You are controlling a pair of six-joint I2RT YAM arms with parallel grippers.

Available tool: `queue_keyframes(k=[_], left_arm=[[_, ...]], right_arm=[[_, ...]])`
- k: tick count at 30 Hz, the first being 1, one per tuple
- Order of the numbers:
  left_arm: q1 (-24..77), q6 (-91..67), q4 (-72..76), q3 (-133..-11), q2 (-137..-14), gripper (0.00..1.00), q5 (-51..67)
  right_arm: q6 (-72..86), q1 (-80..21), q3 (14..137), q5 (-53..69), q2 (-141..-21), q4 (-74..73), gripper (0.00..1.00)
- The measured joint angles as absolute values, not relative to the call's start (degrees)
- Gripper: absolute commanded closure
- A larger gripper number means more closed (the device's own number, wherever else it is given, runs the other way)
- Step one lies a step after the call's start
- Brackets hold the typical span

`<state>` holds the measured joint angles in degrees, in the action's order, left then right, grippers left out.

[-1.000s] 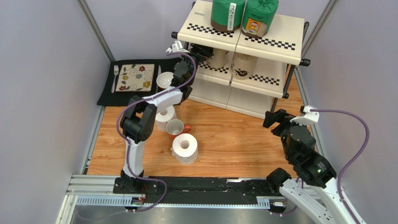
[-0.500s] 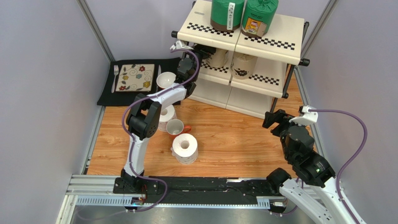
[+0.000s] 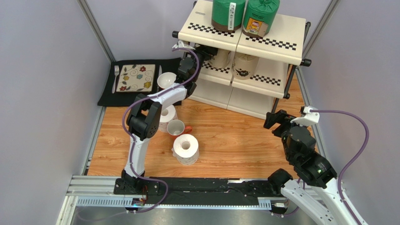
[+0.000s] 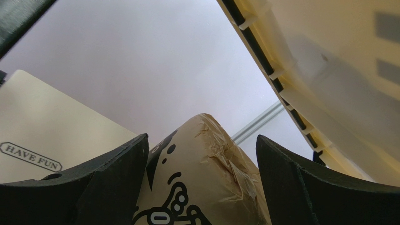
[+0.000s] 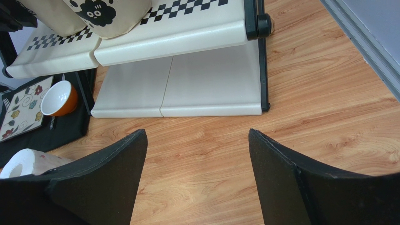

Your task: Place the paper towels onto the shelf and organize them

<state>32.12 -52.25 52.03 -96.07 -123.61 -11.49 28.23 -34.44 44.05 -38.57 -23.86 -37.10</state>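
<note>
The shelf stands at the back right. Two green rolls sit on its top tier. Two tan rolls sit on the middle tier. My left gripper reaches into that tier and is open around the left tan roll. Its left finger touches the wrap and its right finger stands apart. Two white rolls stand on the table, the far one partly hidden by my left arm. My right gripper is open and empty over the wood in front of the shelf.
A white-and-orange mug stands between the white rolls. A small bowl sits on the black placemat with a flowered plate and a fork. Grey walls close in both sides.
My left arm has reached a little further right into the middle tier, and is still moving. The right arm has not moved.
</note>
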Motion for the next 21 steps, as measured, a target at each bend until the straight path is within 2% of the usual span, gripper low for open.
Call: queue_keyframes(k=[7,21], left_arm=[[32.12,-55.68,52.10,-95.35,-123.55,0.12,-8.45],[31.86,-57.58,54.78,-85.34,-117.80,0.13,-6.37]], right_arm=[[28.25,-34.44,43.92,-38.57,-23.86,-37.15,0.17],[28.69,-34.44,43.92,-38.52,-23.86,-37.15,0.17]])
